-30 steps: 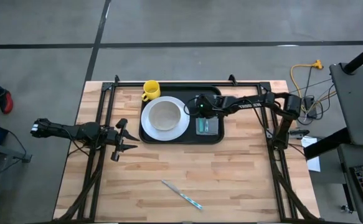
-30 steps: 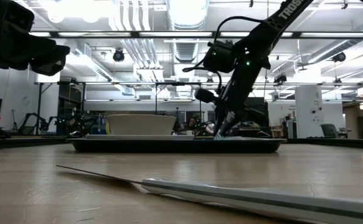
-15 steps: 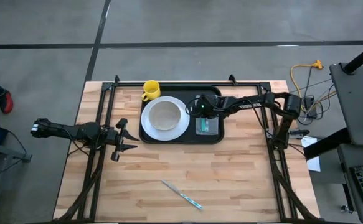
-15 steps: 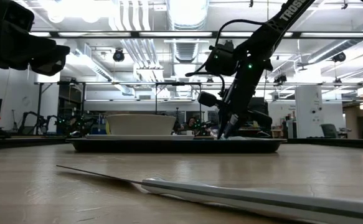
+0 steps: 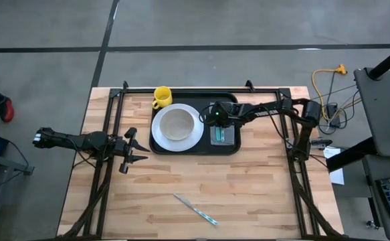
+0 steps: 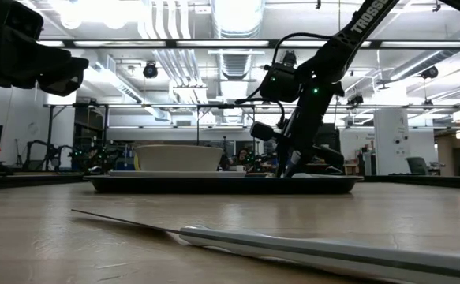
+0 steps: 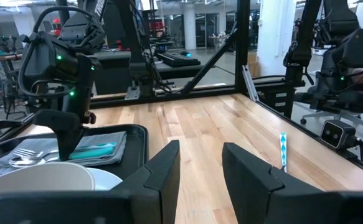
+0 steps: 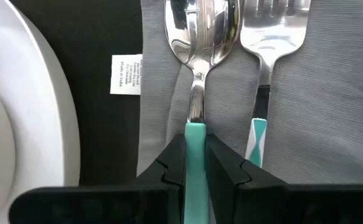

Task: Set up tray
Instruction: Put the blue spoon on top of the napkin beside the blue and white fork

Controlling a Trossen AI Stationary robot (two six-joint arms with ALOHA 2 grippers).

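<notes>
The black tray lies at the table's far middle. On it stand a white plate with a bowl and, on the right, a grey napkin bearing a fork. A yellow mug stands at the tray's far left corner. My right gripper hangs over the napkin, shut on a teal-handled spoon. My left gripper waits open at the table's left, level, with nothing between its fingers. A knife lies near the front edge. My right gripper pinches the spoon's teal handle between its two fingers, just behind the metal neck. The fingers slant steeply down and run along the spoon. The spoon lies parallel to the fork, low over the napkin; whether it rests on the cloth I cannot tell.
The napkin's white label lies on the tray between plate and napkin. Bare wooden table stretches between the tray and the knife. A black frame rail runs along the table's far edge.
My right gripper has sunk a little toward the napkin with the spoon, staying shut on it.
</notes>
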